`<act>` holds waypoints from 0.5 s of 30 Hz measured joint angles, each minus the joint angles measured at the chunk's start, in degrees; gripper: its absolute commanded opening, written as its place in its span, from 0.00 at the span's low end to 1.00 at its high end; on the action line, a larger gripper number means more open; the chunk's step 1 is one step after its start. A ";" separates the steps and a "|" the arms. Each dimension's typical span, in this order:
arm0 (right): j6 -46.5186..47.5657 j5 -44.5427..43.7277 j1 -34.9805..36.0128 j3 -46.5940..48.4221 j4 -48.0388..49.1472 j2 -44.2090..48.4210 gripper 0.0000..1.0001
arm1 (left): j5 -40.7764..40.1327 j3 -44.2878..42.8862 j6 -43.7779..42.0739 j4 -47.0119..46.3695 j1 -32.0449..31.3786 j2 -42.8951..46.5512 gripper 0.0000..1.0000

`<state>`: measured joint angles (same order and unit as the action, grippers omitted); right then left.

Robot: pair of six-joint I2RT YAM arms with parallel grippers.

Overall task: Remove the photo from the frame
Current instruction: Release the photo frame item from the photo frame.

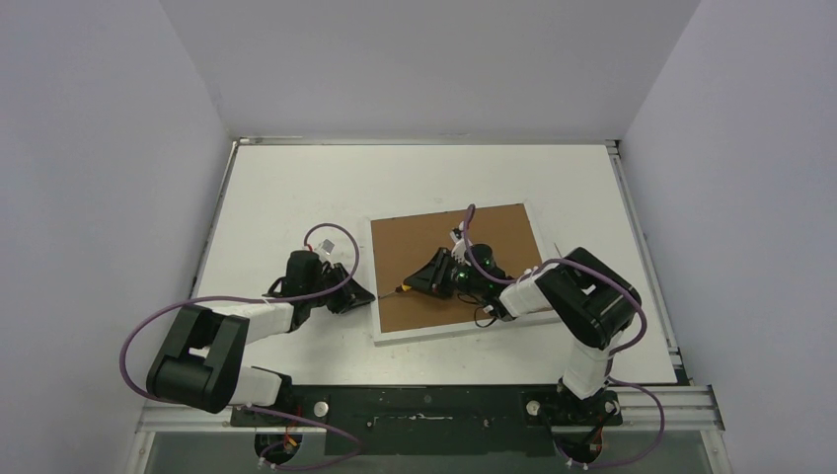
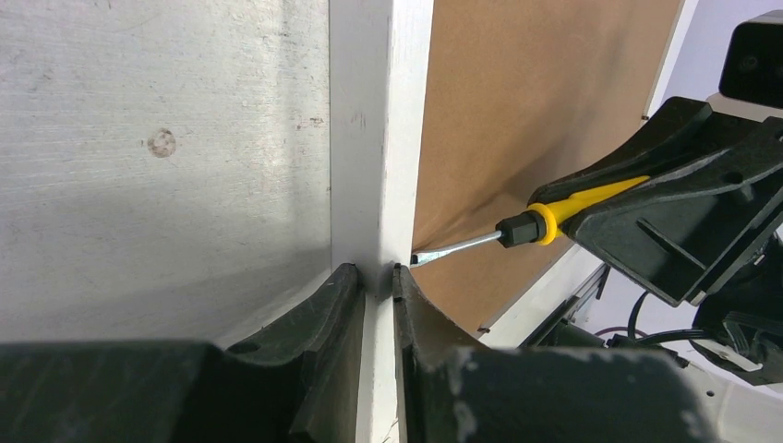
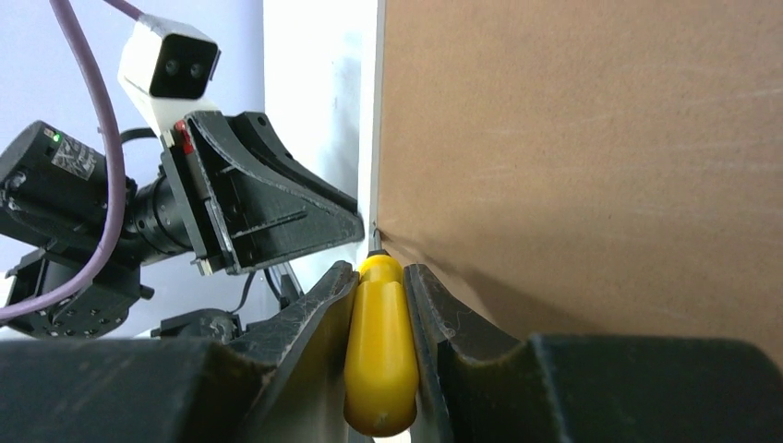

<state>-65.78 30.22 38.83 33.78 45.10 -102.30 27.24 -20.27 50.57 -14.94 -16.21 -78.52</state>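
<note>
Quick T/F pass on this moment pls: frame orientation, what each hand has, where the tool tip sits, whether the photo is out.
1. The frame lies back-up, with its brown backing board showing. True.
2. The left hand is open and clear of the frame. False: it is shut on the frame's white border.
3. The right hand grips a yellow-handled screwdriver. True.
4. The screwdriver tip is out at the middle of the backing board. False: it sits at the seam between board and white border, close to the left hand.
5. The photo lies loose on the table. False: no photo shows in any view.
</note>
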 measured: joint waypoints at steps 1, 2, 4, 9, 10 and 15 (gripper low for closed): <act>-0.35 -0.26 0.00 0.00 1.25 -0.63 0.05 | 0.07 0.04 0.09 -0.17 0.02 -0.07 0.11; -0.72 -0.52 0.00 0.00 2.40 -1.31 0.05 | 0.11 0.11 0.17 -0.33 0.02 -0.09 0.10; -1.49 -1.18 -0.02 0.00 4.83 -2.73 0.05 | 0.26 0.24 0.31 -0.74 0.02 -0.20 0.09; -2.80 -2.45 0.00 -0.28 8.55 -4.46 0.05 | 0.42 0.63 0.90 -2.25 0.02 -0.68 0.08; -2.86 -2.64 0.00 -0.42 8.79 -4.46 0.05 | 0.44 0.63 1.03 -2.49 0.02 -0.81 0.08; -1.88 -5.03 0.96 -0.46 6.45 -2.73 0.05 | 0.48 0.63 1.36 -2.64 0.02 -0.90 0.07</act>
<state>-67.66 25.19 39.79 33.32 51.55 -105.03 27.73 -19.64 51.92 -17.58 -16.19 -79.42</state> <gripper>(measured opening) 0.224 0.132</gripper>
